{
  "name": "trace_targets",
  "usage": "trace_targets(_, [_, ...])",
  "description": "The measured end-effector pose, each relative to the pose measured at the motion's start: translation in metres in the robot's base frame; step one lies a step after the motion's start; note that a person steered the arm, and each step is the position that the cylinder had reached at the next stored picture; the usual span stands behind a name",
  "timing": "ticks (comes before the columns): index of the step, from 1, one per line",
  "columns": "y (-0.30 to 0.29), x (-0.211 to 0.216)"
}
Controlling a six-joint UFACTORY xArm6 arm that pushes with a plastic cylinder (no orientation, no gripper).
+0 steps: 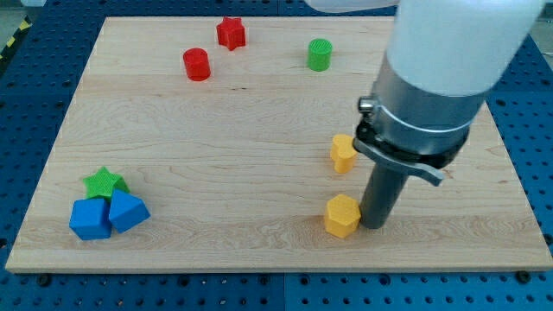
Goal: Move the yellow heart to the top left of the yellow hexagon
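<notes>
Yellow heart block [343,153] sat above the yellow hexagon block [342,216], slightly right of the target spot on the wooden board [216,155]. My tip [374,225] rested just right of the hexagon; no pincer fitted, so nothing gripped. Likely repositioning to nudge heart leftward.

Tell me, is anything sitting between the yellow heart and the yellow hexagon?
No. In the camera view only bare wood separates the yellow heart from the yellow hexagon.
</notes>
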State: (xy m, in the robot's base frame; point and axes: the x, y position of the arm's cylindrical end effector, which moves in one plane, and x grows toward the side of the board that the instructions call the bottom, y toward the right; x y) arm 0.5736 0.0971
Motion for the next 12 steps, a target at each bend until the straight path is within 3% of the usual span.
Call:
trace_targets(2, [-0.012, 0.000])
trace_targets(3, [0.037, 0.000])
trace_targets(4, [0.077, -0.022])
trace_targets(5, [0.082, -0.085])
trace_targets(6, [0.080, -0.123])
trace_targets(8, [0.017, -0.123])
trace_targets(12, [-0.060, -0.076])
